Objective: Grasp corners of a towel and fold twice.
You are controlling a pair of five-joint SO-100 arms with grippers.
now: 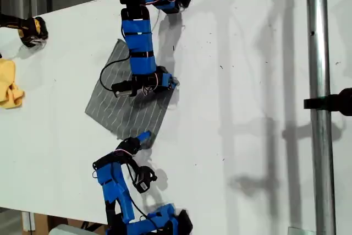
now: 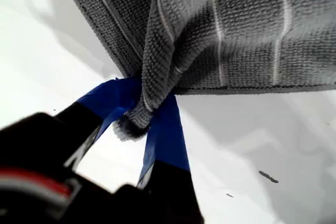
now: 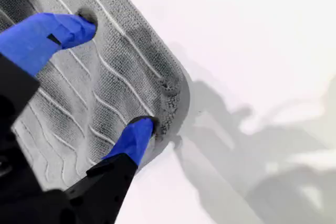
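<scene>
Slip risk: your first hand [image 2: 144, 121] is pinching only the tip of one corner [image 2: 137, 115] of the grey pale-striped towel [image 1: 129, 100] lying on the white worktop [image 1: 247, 108]; your second hand [image 3: 113, 80] is hovering spread over another corner [image 3: 168, 90].

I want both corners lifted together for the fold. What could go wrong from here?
My first gripper pinches only the tip of a towel corner, so it may slip out on lifting. My second gripper is open, its jaws pressing on the other corner; closing may bunch the cloth or miss the edge.
</scene>
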